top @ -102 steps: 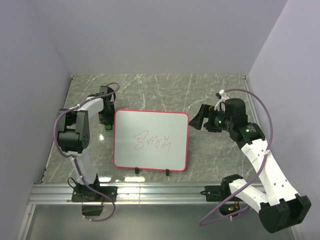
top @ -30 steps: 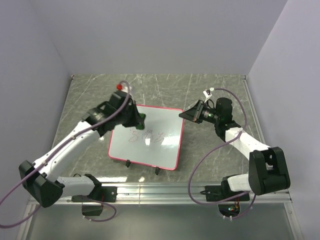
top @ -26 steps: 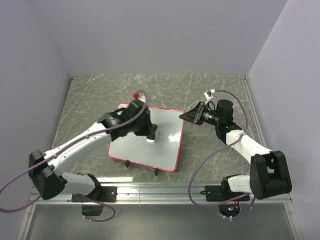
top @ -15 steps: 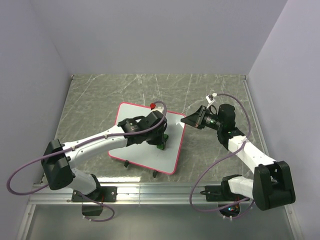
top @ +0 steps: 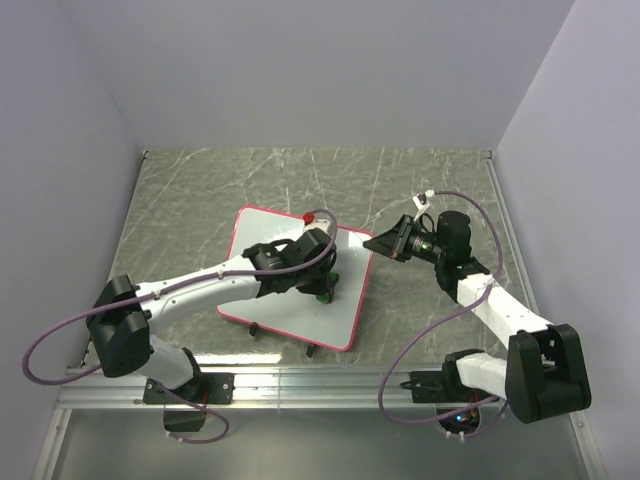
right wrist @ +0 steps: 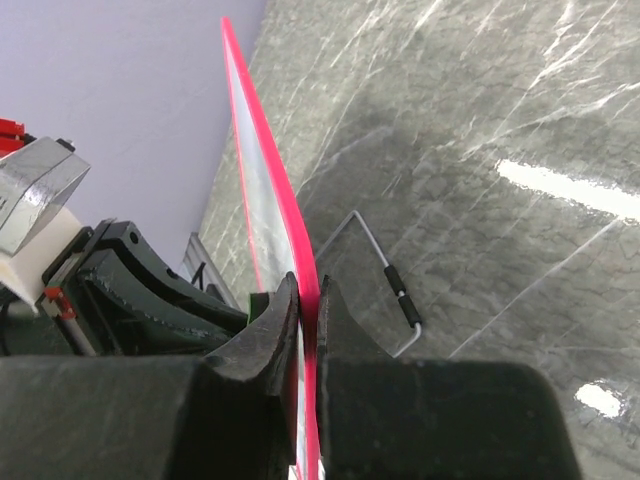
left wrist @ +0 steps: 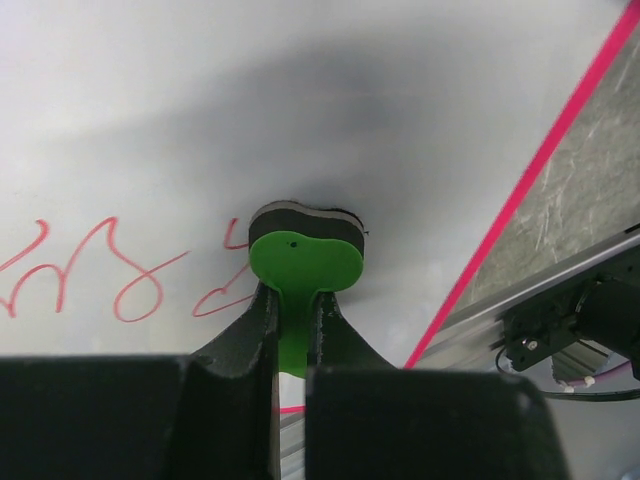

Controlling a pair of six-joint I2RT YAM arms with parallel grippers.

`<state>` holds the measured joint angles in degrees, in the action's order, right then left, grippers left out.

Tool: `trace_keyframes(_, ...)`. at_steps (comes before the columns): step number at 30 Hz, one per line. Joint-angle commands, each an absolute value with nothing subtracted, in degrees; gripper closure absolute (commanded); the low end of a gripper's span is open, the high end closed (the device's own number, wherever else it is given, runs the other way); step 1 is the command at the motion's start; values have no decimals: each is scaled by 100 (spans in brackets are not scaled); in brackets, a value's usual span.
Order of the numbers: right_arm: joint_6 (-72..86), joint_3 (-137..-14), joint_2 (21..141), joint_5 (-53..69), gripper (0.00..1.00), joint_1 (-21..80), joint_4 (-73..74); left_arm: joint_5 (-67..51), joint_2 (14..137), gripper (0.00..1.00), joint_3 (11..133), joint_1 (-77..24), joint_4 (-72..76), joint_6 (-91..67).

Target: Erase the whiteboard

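The whiteboard (top: 338, 318), white with a red-pink frame, lies tilted in the middle of the table. My left gripper (top: 323, 283) reaches across it and is shut on the tab of a green eraser (left wrist: 300, 255), whose dark pad rests on the board (left wrist: 200, 100). Red scribbles (left wrist: 110, 285) show just left of the eraser. My right gripper (top: 378, 243) is shut on the board's right edge; in the right wrist view its jaws pinch the red frame (right wrist: 255, 150). The left arm hides the board's middle in the top view.
Two black clips (top: 253, 328) sit on the board's near edge. A bent wire stand (right wrist: 385, 270) lies on the marble table (top: 430, 190) beside the board's edge. An aluminium rail (top: 320, 385) runs along the near edge, with walls on three sides.
The left gripper has swept the eraser rightward and nearer across the board. The board has turned a little, and the right gripper has closed on its right edge.
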<state>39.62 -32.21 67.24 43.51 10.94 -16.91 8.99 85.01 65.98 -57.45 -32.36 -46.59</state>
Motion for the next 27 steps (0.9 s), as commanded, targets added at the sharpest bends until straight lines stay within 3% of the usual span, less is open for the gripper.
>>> trace_keyframes(1, 3630, -3199, 6715, 3885, 100, 1072, -1274, 1380, 8298, 100, 6110, -5459, -3410, -4570)
trace_keyframes(11, 3603, -3296, 6952, 3893, 100, 1063, -1362, 1328, 7374, 100, 5063, -4887, -3533, -4509)
trace_keyframes(15, 3656, -3357, 7049, 3911, 100, 1072, -1424, 749, 7374, 100, 4782, -5017, -3157, -4413)
trace_keyframes(21, 3665, -3366, 7066, 3815, 100, 1063, -1424, 501, 8366, 100, 5754, -6071, -3182, -4166)
trace_keyframes(27, 3656, -3375, 7066, 3806, 100, 1072, -1415, 246, 9017, 100, 6521, -6390, -3058, -4166)
